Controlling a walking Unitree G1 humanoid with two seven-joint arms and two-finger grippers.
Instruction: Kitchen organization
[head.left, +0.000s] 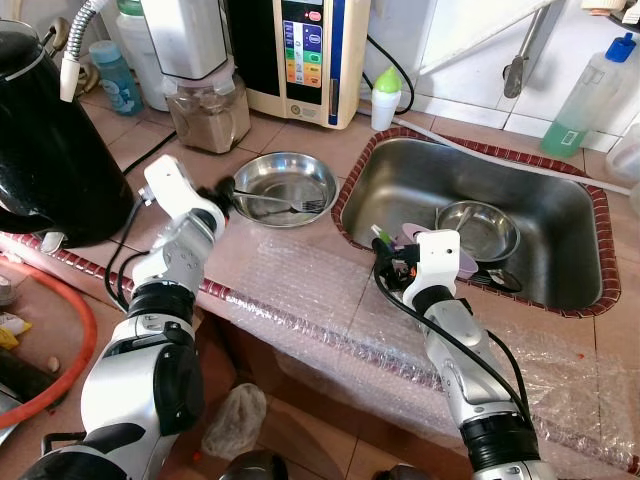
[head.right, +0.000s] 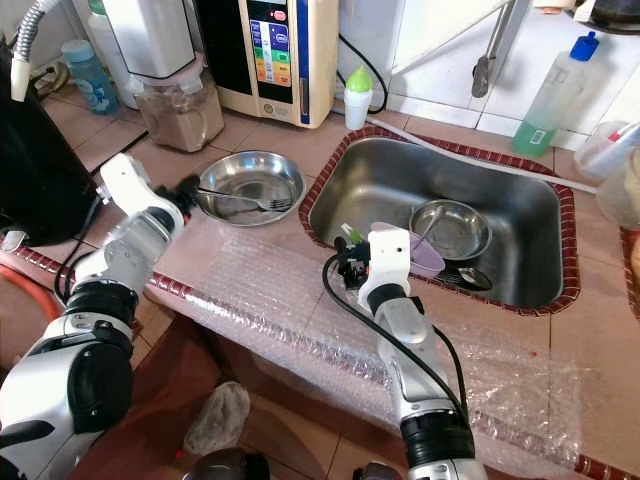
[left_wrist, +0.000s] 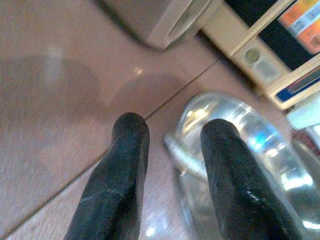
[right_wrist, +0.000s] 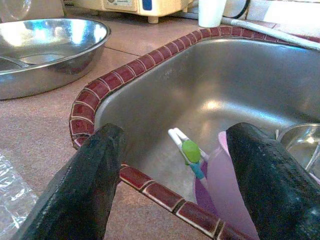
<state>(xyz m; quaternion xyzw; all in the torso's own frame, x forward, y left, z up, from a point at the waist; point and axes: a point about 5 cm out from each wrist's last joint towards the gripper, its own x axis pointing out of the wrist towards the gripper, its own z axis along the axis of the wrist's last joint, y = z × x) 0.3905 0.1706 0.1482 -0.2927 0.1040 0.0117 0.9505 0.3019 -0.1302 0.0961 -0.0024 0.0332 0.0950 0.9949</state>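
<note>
At lower centre, the right gripper (right_wrist: 170, 165) hangs open over the sink (head.left: 560, 215) edge, above the purple cup (right_wrist: 227, 190). Drop straight down before closing. Further up-left, the left gripper (left_wrist: 172, 165), open, nears the bowl (head.left: 285, 185) holding a fork (head.left: 290, 205).

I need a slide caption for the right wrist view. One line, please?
Open right gripper poised over the tiled rim of the sink, above a purple cup.

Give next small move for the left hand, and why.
Probably ease the left hand forward to take the bowl by its rim: its open fingers sit at the near edge, one outside and one over it, not yet closed.
</note>
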